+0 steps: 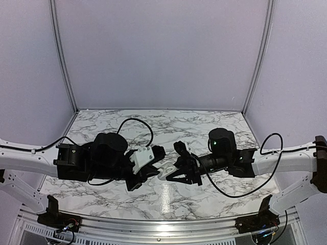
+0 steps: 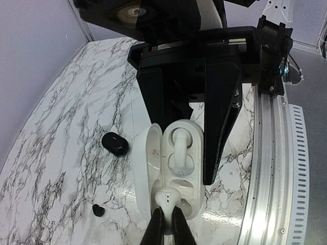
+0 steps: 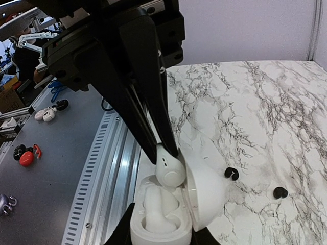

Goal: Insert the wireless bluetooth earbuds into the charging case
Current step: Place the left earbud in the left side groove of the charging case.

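The charging case (image 2: pixel 196 153) is white here and stands open, its lid (image 3: pixel 204 196) swung to one side. My right gripper (image 3: pixel 161 239) is shut on the case body, its black fingers (image 2: pixel 222 127) on both sides. One white earbud (image 2: pixel 179 148) sits in the far socket. My left gripper (image 2: pixel 167 213) is shut on the stem of the second white earbud (image 2: pixel 168 198). It holds that earbud (image 3: pixel 171 171) at the mouth of the empty near socket. In the top view both grippers meet at the case (image 1: pixel 164 173) near the table's front middle.
A small black oval piece (image 2: pixel 115 143) and a tinier black piece (image 2: pixel 98 210) lie on the marble left of the case; both show in the right wrist view (image 3: pixel 231 173) (image 3: pixel 279 192). The metal front rail (image 2: pixel 271 178) runs close beside the case.
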Robot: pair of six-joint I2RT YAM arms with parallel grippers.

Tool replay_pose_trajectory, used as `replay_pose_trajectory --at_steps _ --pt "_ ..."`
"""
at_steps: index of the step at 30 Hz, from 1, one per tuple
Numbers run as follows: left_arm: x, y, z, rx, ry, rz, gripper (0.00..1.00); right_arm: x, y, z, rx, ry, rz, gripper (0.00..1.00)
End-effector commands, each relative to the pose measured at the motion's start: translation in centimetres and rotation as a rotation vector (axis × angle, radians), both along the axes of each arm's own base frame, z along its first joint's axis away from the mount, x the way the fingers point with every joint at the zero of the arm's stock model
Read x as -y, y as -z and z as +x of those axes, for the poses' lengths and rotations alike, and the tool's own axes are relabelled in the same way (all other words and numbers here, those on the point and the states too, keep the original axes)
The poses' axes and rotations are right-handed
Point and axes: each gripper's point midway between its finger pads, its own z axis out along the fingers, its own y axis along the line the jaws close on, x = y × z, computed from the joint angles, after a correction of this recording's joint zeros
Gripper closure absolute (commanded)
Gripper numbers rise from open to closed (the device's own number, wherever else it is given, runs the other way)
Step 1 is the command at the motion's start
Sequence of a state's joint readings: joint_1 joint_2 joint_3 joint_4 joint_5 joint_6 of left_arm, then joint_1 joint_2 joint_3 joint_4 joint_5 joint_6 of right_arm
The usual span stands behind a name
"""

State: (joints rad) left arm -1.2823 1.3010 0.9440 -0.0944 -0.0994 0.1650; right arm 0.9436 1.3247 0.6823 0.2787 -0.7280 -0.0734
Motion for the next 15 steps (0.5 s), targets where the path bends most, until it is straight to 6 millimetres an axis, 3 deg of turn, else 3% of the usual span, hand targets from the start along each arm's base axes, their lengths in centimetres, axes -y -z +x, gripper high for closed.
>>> replay_pose_trajectory --at_steps 1,9,15 --pt "1.2 -1.7 0.1 0.010 0.001 -0.050 1.00 -0.9 -2.1 0.0 0.047 -0.017 0.051 1.00" --pt "2.4 -0.7 -0.4 -0.033 0.035 -0.037 1.00 -0.8 -2.1 0.1 0.050 -0.004 0.057 1.00" --pt "2.1 -0.2 -0.8 -0.053 0.041 -0.035 1.00 -0.4 -2.7 0.4 0.074 0.027 0.072 1.00"
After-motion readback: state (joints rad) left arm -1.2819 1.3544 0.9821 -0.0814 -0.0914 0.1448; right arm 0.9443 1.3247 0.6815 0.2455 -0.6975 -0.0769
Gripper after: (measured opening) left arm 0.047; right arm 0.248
